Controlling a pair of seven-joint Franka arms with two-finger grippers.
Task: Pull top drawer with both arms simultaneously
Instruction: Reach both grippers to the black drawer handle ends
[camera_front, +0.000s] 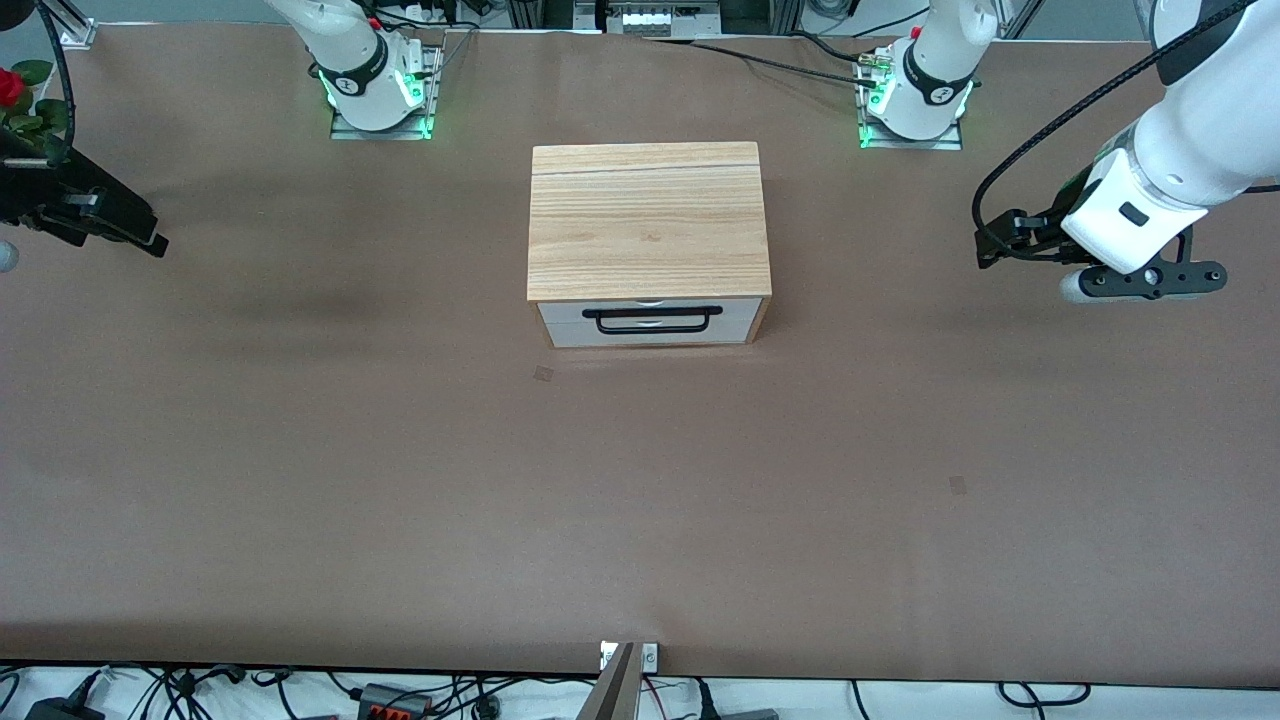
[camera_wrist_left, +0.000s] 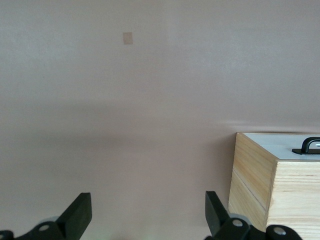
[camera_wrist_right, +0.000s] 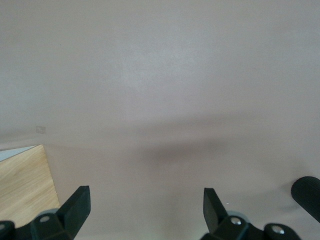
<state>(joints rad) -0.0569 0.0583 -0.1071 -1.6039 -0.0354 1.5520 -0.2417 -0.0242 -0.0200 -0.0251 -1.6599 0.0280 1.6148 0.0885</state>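
The light-wood box (camera_front: 648, 220) stands mid-table. Its top drawer (camera_front: 740, 309) is closed, its white front and thin black bar handle (camera_front: 658, 313) facing the front camera. My left gripper (camera_front: 986, 242) hangs open and empty over the table toward the left arm's end, well apart from the box. In the left wrist view the gripper (camera_wrist_left: 148, 215) shows the box corner (camera_wrist_left: 260, 190) and one handle end (camera_wrist_left: 310, 145). My right gripper (camera_front: 152, 236) hangs open and empty over the right arm's end. In the right wrist view the gripper (camera_wrist_right: 146, 210) sees a box corner (camera_wrist_right: 22, 185).
The lower white drawer (camera_front: 650, 337) sits closed under the top one. A red rose (camera_front: 10, 86) shows at the table edge by the right arm. Small tape patches (camera_front: 543, 373) mark the brown table (camera_front: 640, 500). Cables lie along the near edge.
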